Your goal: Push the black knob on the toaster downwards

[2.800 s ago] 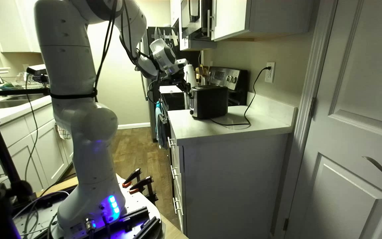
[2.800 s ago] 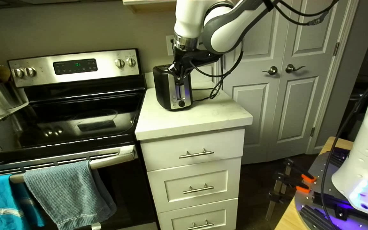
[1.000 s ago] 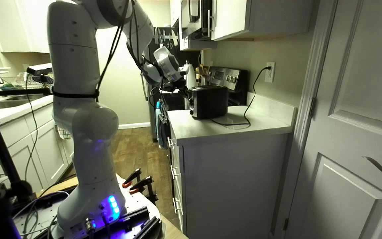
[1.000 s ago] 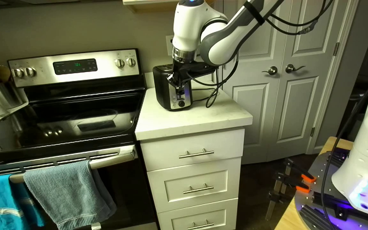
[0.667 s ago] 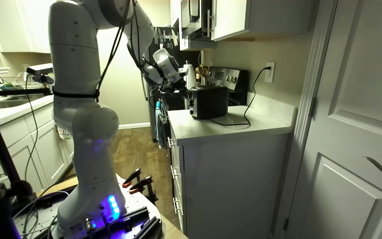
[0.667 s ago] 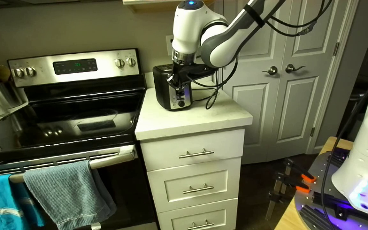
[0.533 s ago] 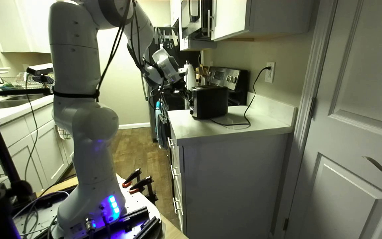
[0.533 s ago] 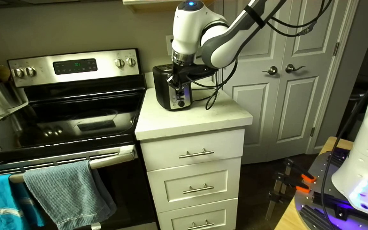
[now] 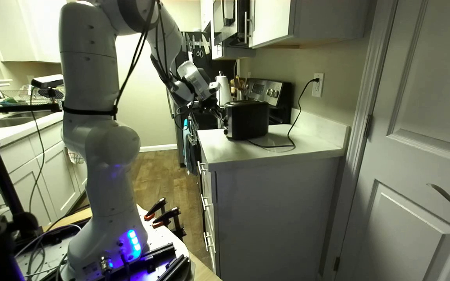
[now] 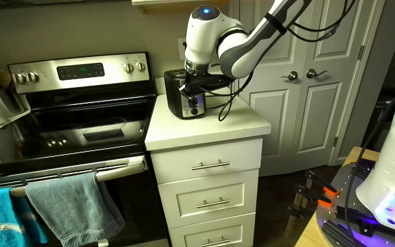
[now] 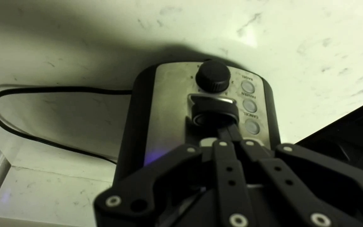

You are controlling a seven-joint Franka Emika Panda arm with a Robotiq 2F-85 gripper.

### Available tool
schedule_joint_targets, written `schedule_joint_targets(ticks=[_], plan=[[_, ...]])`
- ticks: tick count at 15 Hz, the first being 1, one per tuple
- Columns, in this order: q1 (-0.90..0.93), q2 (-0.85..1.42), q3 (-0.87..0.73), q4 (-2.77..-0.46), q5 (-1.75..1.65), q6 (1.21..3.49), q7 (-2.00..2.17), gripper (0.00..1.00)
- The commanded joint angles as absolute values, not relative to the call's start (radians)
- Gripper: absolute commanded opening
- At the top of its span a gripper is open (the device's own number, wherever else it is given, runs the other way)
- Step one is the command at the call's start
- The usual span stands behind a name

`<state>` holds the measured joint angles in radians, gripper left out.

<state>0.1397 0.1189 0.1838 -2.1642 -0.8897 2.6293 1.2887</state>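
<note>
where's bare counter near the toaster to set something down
The front strip of counter, between the toaster and the edge over the drawers, looks bare. Crowded: above it by the toaster's lever, where the gripper hangs, and the side away from the stove, where the cord loops.

The arm is being held upright above its base, where blue lights are being shown. At the top it is being held folded over, with the forearm being angled downward. In an exterior view, the wrist is being held nearly vertical, and a small blue light is being displayed on its top. Beneath it, the gripper is being held pointed downward. In the wrist view, its black fingers are being held close together at the tips.
</note>
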Motion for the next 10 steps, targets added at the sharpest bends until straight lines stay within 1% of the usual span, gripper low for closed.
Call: schedule_joint_targets(ticks=[1, 10], plan=[[0.143, 0.180, 0.172, -2.172, -0.973, 2.694, 1.403, 0.00], [0.140, 0.203, 0.166, -2.205, -1.078, 2.750, 1.630, 0.00]])
